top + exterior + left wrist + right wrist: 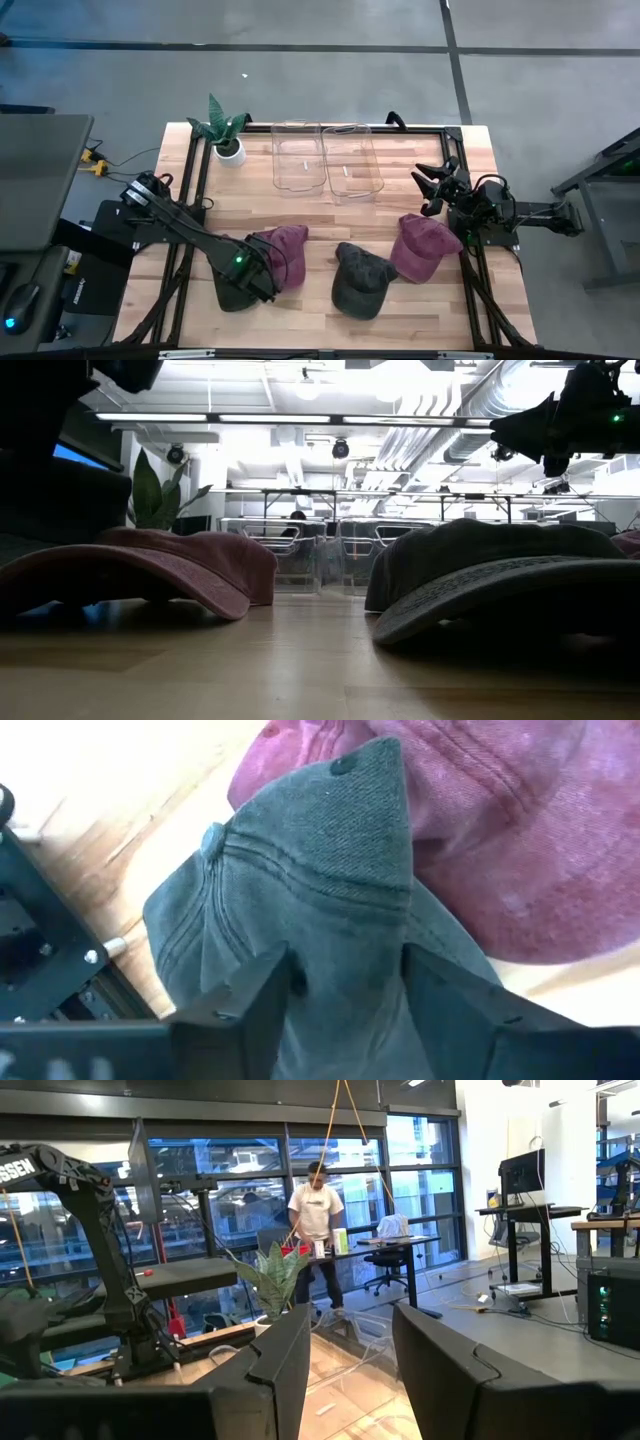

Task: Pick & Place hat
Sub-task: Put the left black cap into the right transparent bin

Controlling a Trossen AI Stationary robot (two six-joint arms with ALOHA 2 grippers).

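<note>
The left gripper (345, 995) was down over the dark green hat (310, 890) near the front left corner of the bench (330, 215). Its jaws stood partly apart with the crown's cloth between them, still closing and not yet pinching that hat. The hat lay just beside, and partly against, a maroon hat (283, 250) on its right.

The pinch might catch only a fold of soft fabric. The cloth could slide out as the arm lifts, or the hat could hang lopsided and drag its maroon neighbour. The brim might also catch the bench's dark frame at the left edge.

The right gripper (432, 185) waited above the right edge, jaws partly apart and holding nothing. Under it lay a second maroon hat (425, 247), and a dark grey hat (358, 282) sat near the middle of the front edge.

Two clear bins stood side by side near the back edge, one toward the left (297, 155) and one toward the right (350, 160). No hat was in either. A small potted plant (226, 135) stood near the back left corner.
</note>
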